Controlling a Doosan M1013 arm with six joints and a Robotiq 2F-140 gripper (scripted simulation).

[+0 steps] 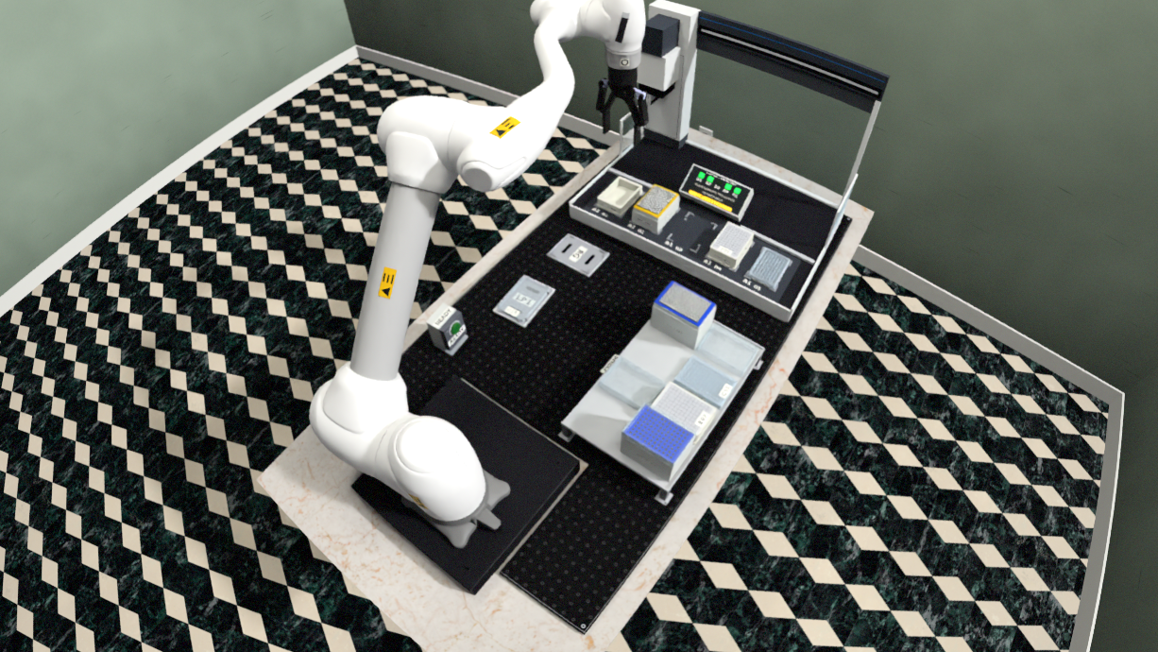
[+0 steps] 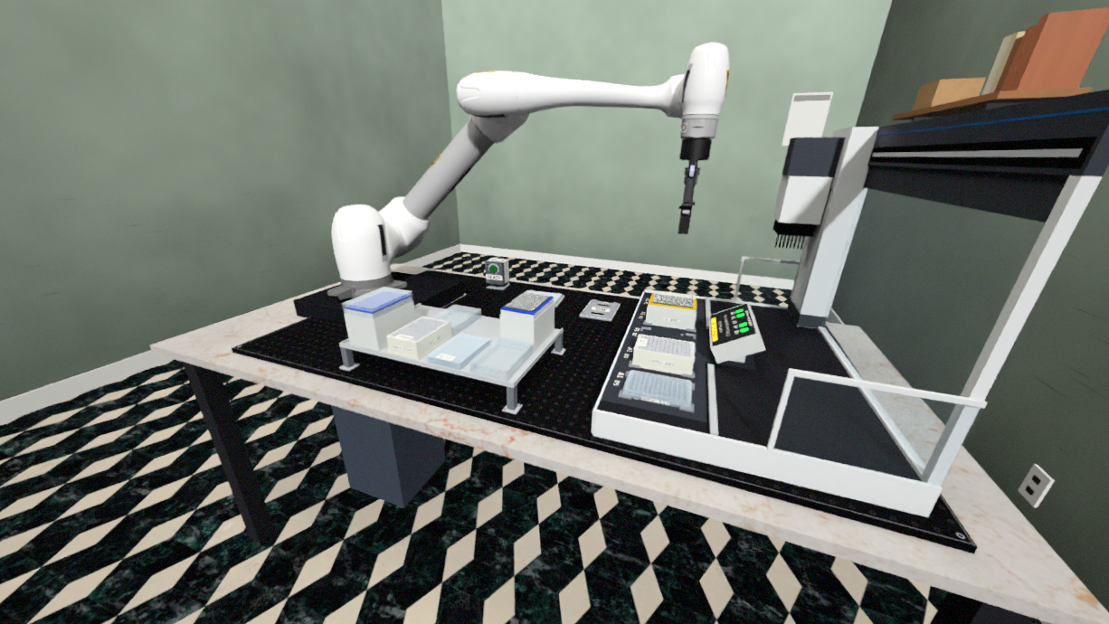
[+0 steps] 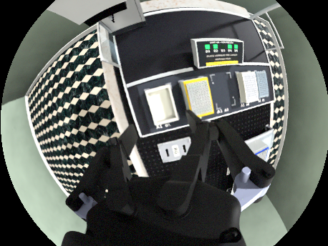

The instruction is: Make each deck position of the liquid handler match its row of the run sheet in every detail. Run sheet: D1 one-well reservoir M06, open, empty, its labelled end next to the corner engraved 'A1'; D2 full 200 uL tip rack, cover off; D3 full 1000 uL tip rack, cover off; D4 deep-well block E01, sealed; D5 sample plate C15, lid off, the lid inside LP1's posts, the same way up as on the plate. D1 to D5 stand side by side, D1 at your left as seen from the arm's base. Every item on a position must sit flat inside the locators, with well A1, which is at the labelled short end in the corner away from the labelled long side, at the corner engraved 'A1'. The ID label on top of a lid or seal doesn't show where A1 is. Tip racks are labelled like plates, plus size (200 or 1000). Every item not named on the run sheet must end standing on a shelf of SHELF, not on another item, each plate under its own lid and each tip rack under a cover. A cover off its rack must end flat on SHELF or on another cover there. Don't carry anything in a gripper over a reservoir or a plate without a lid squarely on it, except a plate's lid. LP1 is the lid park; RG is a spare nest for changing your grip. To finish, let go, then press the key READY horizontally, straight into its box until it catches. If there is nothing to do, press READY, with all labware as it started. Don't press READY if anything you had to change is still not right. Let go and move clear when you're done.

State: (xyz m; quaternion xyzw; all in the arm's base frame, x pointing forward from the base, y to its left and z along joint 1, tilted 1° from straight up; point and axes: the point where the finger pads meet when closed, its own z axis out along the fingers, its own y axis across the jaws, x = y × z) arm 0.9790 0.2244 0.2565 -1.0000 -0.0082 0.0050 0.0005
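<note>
My gripper (image 1: 621,109) is open and empty, pointing down, high above the deck's left end; it also shows in the side view (image 2: 683,221). On the deck, D1 holds an open white reservoir (image 1: 618,195), also in the wrist view (image 3: 162,104). D2 holds a yellow-framed tip rack (image 1: 655,207) without a cover. D3 (image 1: 689,229) is empty. D4 holds a white deep-well block (image 1: 730,244). D5 holds a clear plate (image 1: 767,267); I cannot tell whether a lid is on it. A blue-framed tip rack (image 1: 684,312) stands uncovered on the shelf's far corner.
The shelf (image 1: 664,380) also holds a blue-covered rack (image 1: 657,435), a white block (image 1: 683,407), a lidded plate (image 1: 705,380) and clear covers (image 1: 630,379). The lid park (image 1: 523,300), spare nest (image 1: 573,250) and READY key (image 1: 451,330) sit nearer the base. The pipetting head (image 1: 664,40) stands beside my gripper.
</note>
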